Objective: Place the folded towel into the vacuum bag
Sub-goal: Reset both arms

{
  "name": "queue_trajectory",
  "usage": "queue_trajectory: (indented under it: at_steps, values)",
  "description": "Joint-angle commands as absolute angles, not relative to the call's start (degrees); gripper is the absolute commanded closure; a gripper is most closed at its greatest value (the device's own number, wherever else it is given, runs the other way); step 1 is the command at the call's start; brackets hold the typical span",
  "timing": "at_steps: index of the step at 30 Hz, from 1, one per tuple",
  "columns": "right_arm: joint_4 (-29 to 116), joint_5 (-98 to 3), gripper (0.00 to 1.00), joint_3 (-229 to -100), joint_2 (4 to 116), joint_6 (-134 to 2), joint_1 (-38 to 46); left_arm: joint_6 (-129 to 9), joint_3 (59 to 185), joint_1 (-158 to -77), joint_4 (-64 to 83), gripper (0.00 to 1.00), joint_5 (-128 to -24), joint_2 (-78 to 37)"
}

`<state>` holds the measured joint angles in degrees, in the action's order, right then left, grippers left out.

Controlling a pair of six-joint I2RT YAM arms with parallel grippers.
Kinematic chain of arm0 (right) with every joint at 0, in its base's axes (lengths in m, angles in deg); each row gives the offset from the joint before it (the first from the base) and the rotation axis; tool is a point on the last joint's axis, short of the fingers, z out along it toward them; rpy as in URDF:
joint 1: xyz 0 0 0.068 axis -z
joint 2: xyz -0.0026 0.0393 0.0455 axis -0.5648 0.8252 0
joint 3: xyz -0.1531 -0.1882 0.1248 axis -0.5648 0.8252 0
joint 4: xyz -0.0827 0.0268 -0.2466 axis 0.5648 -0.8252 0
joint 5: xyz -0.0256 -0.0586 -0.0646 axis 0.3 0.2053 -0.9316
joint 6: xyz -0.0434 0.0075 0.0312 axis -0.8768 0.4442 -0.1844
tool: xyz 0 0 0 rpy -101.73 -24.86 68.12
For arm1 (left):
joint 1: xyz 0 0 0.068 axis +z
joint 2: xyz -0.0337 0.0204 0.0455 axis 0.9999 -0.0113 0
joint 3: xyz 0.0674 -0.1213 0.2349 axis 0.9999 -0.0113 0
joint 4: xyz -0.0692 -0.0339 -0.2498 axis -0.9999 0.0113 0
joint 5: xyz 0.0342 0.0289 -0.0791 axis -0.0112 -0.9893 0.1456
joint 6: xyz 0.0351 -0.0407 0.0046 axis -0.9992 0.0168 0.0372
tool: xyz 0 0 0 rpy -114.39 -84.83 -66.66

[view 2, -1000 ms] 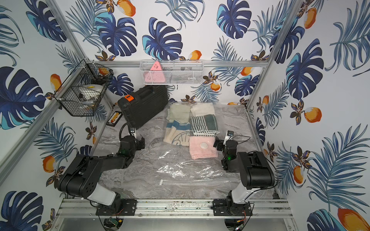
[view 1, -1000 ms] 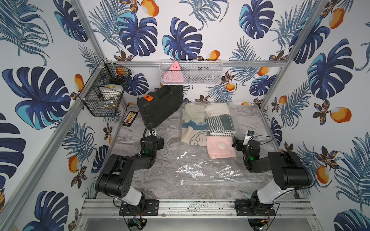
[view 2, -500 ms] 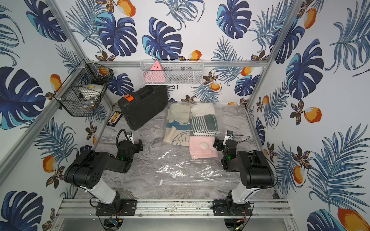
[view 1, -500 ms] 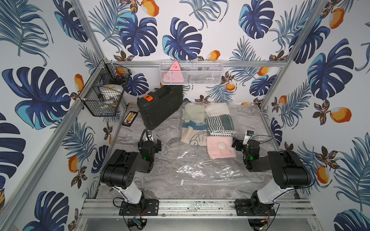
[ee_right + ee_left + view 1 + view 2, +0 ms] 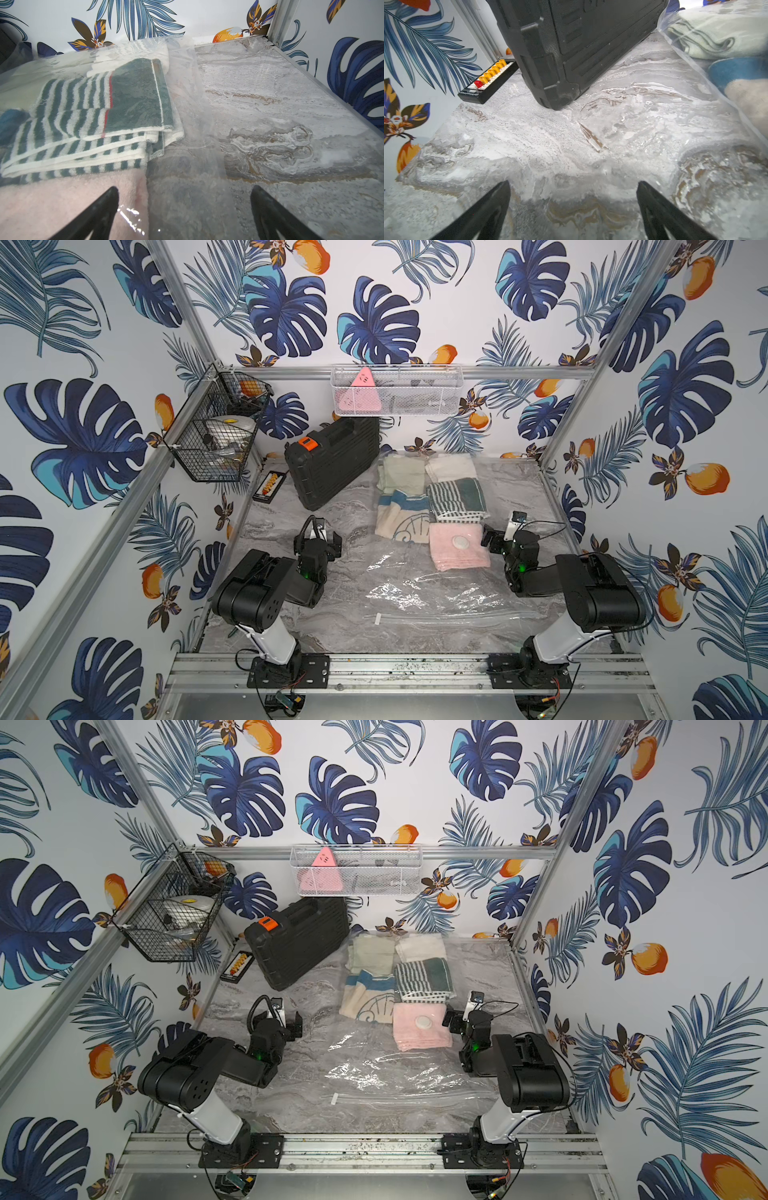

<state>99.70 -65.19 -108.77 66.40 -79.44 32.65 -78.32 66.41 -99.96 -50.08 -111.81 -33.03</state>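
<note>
The vacuum bag (image 5: pixel 415 585) lies flat along the marble table, clear and crinkly, with its zip strip (image 5: pixel 449 616) toward the front. Several folded towels show through the plastic. Nearest the front is a pink towel (image 5: pixel 459 562) with the round white valve (image 5: pixel 460 542) over it. Behind it lies a green striped towel (image 5: pixel 93 116). My right gripper (image 5: pixel 492 537) stands open just right of the pink towel (image 5: pixel 62 197), its jaws low over the bag's side edge (image 5: pixel 187 104). My left gripper (image 5: pixel 318 541) is open over bare table, left of the bag, with nothing between its fingers (image 5: pixel 500 197).
A black hard case (image 5: pixel 332 460) leans at the back left, close ahead of the left gripper (image 5: pixel 573 184). A small black tray of yellow pieces (image 5: pixel 269 486) lies by the left wall. A black wire basket (image 5: pixel 216 435) and a white mesh basket (image 5: pixel 395 391) hang on the walls.
The left arm has folded back toward its base, its gripper staying near the same spot and open. The right arm, bag and towels have not moved.
</note>
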Motion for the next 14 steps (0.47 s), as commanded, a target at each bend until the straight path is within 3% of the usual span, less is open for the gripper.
queue_trajectory:
  at_steps: [1,14]
  values:
    - [100.2,-65.4,0.00,-109.0,66.3,-79.7,32.6,-79.3,66.5,-100.1,-54.8,0.01,-113.1,-33.1]
    - [100.2,-65.3,0.00,-109.0,66.3,-79.7,32.6,-79.2,66.7,-99.8,-54.0,0.01,-112.4,-33.0]
